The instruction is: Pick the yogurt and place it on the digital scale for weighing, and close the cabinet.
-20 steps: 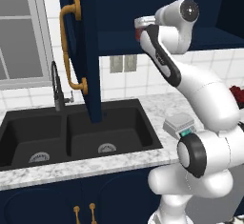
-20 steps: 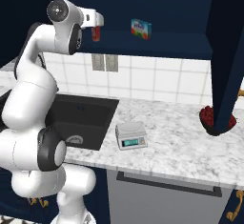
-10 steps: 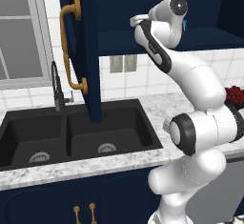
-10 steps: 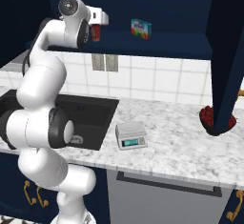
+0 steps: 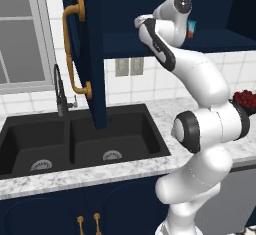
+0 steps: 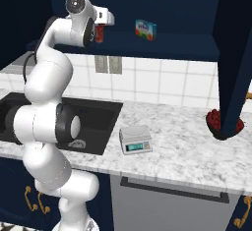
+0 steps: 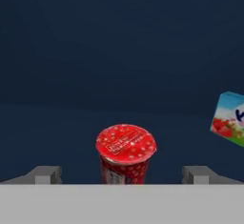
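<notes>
Since the previous half second the arm has swung its upper links further upright and carried the gripper [image 7: 122,174] deeper toward the cabinet shelf; the base views themselves have not shifted.

Read the hand view from left to right. At 8 o'clock stands the left finger tip, at 6 o'clock the yogurt [image 7: 126,152], at 4 o'clock the right finger tip, and at 3 o'clock the flat carton [image 7: 229,118], well apart from the cup. The jaws stand fully spread and hold nothing; the yogurt sits upright on the shelf between them, not yet touched.

In the right base view, the yogurt [image 6: 99,34] is at 11 o'clock, just beyond the hand, inside the open cabinet [image 6: 231,53]. The digital scale [image 6: 135,139] rests on the counter near centre, beside the sink [image 6: 101,122].

Step in hand: approach to the pick. You should judge the next move as a short advance until the cup lies fully between the fingers, then closure on its wall below the lid. Keep the advance straight, since the tapered cup may tip if nudged.
</notes>
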You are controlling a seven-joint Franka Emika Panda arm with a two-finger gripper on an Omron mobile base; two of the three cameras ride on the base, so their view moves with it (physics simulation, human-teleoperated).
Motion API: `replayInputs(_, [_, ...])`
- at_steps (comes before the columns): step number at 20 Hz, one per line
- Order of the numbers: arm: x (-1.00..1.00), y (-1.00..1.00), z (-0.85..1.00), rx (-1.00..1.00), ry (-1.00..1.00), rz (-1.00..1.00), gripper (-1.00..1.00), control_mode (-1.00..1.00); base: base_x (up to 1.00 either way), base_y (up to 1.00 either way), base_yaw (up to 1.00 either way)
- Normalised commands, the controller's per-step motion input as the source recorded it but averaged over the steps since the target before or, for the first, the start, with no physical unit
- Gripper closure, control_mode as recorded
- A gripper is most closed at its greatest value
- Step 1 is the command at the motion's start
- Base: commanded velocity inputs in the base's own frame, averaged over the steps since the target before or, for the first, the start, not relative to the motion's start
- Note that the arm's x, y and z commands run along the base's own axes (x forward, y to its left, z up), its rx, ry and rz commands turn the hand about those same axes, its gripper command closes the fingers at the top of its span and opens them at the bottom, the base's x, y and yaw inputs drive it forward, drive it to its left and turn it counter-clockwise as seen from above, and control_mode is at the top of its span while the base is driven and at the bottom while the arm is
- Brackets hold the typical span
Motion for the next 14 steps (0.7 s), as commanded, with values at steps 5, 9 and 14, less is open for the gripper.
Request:
replayInputs(5, [0.34, 0.00, -0.19, 0.00, 0.03, 0.00, -1.00, -1.00, 0.00, 0.00, 0.00])
replayInputs(9, [0.29, 0.00, -0.19, 0.00, 0.01, 0.00, -1.00, -1.00, 0.00, 0.00, 0.00])
replayInputs(14, [0.28, 0.00, -0.15, 0.00, 0.00, 0.00, -1.00, -1.00, 0.00, 0.00, 0.00])
